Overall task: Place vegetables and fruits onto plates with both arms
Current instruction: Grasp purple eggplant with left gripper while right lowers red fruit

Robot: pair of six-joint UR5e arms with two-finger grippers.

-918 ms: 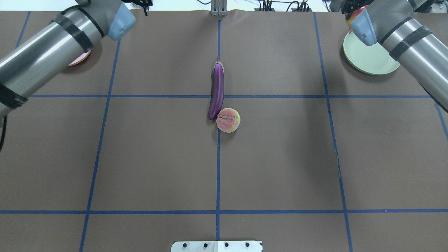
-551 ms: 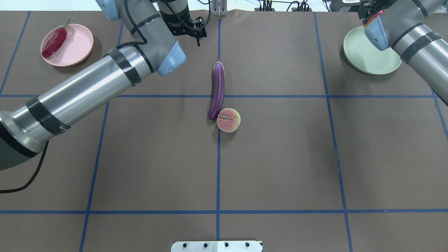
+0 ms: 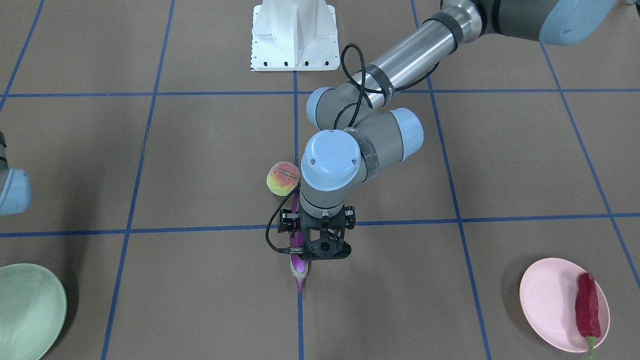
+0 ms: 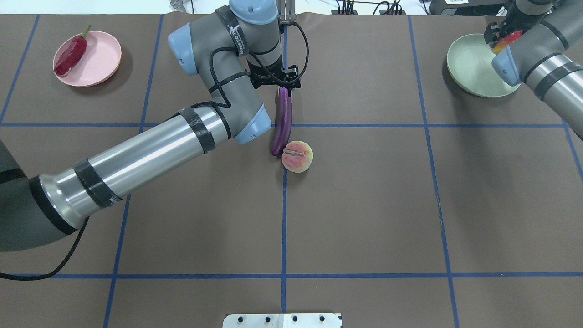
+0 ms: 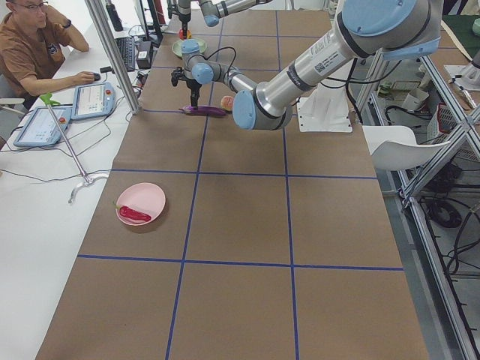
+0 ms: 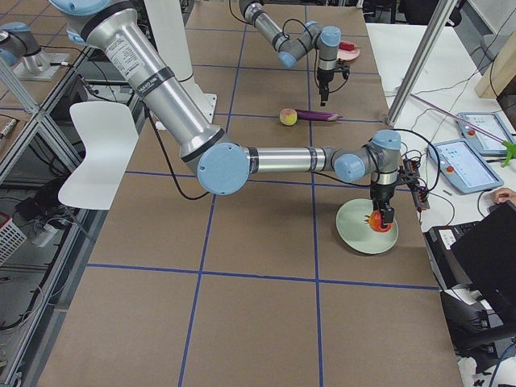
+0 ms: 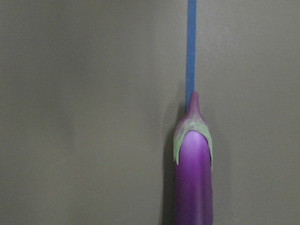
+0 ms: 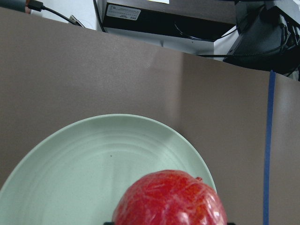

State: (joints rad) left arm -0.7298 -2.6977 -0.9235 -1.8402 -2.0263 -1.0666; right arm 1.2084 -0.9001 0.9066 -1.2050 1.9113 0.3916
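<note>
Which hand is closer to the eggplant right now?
Left. The left hand hangs directly over the eggplant at its capped end, mid-table; the right hand is far off at the green plate, holding the red fruit over it.

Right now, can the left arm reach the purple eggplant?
Probably yes. The left gripper hovers over the capped end of the eggplant, and nothing sits between them. The peach sits by the other end, and the right gripper is away holding the red fruit at the green plate.
</note>
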